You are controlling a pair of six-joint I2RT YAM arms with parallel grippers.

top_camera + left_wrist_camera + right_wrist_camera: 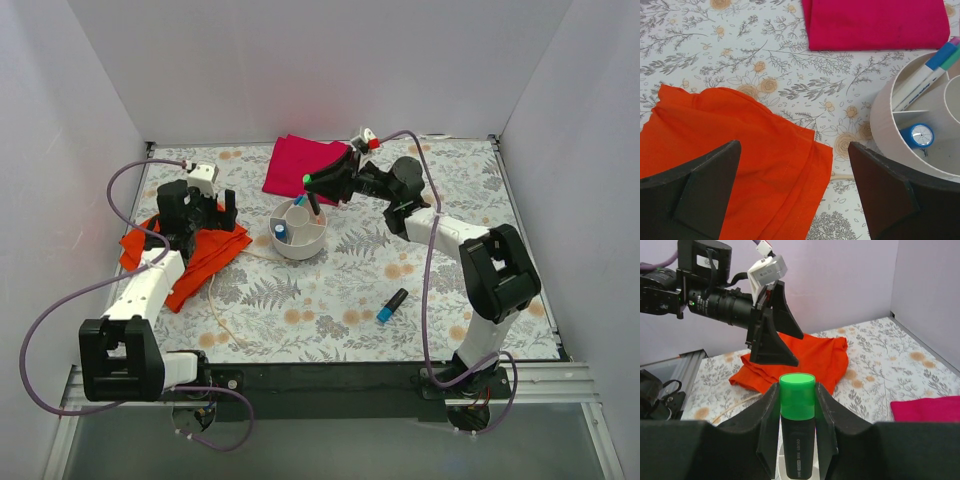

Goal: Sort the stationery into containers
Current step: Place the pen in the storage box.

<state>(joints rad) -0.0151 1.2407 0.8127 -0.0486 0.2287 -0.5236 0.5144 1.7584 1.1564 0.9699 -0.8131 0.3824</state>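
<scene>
Green-capped marker (797, 432) sits clamped in the right claw (797, 400); lower it well into the dish (300, 247) before releasing. Left claw (795, 187) gapes.

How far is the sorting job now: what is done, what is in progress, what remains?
Done: pens and a blue stub sit in the white dish. In hand: the right gripper is shut on a green-capped marker over the dish. Left: a blue-capped marker lies on the table; the left gripper, open, hovers by the orange cloth.
</scene>
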